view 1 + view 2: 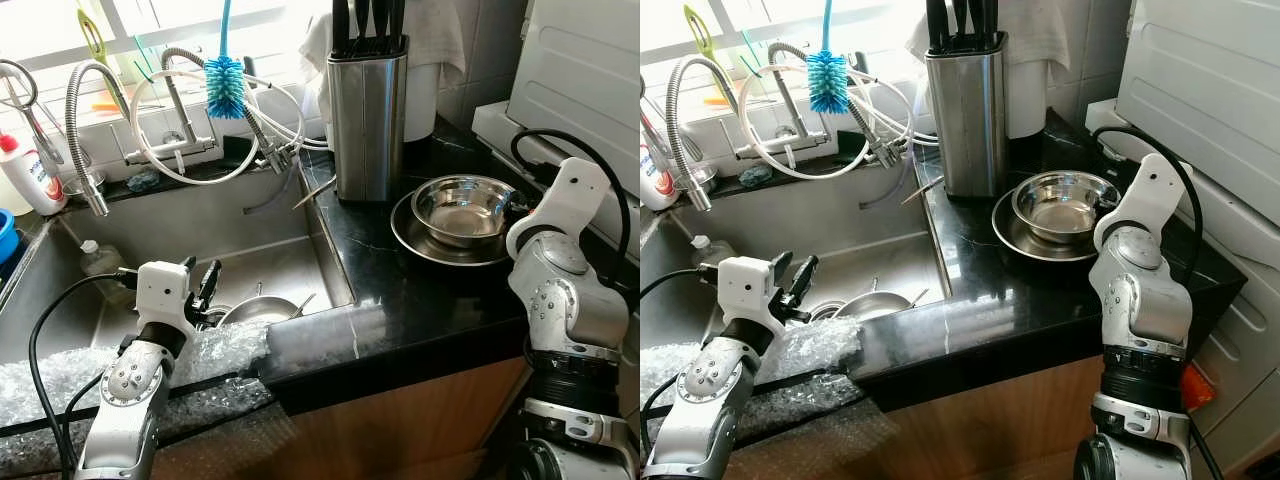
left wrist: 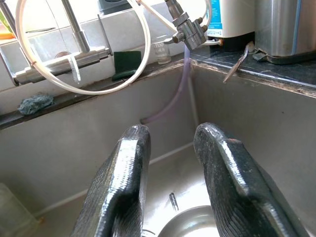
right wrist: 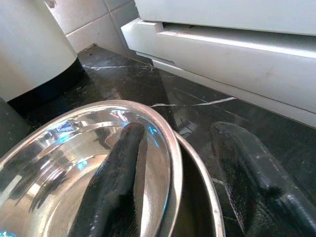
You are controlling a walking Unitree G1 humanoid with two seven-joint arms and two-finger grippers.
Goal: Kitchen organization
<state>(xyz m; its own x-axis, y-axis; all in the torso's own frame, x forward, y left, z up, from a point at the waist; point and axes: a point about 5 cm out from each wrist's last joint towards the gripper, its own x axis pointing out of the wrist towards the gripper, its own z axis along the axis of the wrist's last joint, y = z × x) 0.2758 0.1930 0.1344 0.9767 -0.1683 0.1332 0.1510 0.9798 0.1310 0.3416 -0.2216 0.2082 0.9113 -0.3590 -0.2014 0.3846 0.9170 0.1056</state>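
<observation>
Here, from the head, the left gripper (image 1: 204,283) hovers over the sink (image 1: 200,215), fingers apart and empty, above a steel pot (image 1: 258,309). The right gripper (image 3: 180,185) is at the steel bowl (image 1: 463,208) on the counter (image 1: 400,290). Its wrist view shows one finger (image 3: 116,185) inside the bowl, one outside its rim, not closed.
</observation>
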